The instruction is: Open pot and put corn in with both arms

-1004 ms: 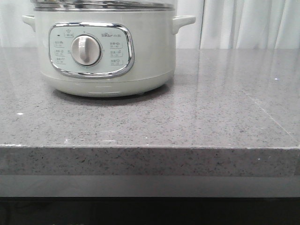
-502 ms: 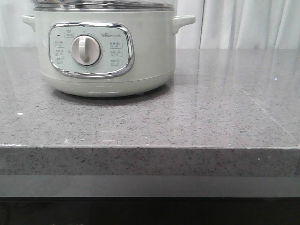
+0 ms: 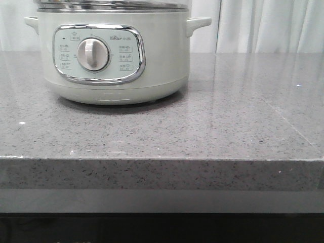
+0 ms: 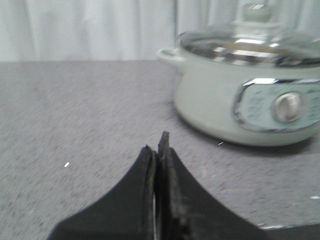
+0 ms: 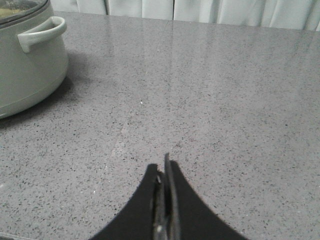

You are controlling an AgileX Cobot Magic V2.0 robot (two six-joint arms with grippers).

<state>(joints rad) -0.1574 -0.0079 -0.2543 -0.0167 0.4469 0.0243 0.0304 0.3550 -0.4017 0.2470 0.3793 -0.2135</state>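
Pot [image 3: 112, 55] unmoved on the counter [image 3: 202, 131], no visible change across the front views

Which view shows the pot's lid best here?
The left wrist view: the glass lid sits closed on the pot, knob visible on top. The front view crops it to a steel rim strip; the right wrist view catches only an edge.

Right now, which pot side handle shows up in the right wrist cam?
The handle on the robot's right side of the pot: that handle faces the bare counter. The right tool is shut, well short of it.
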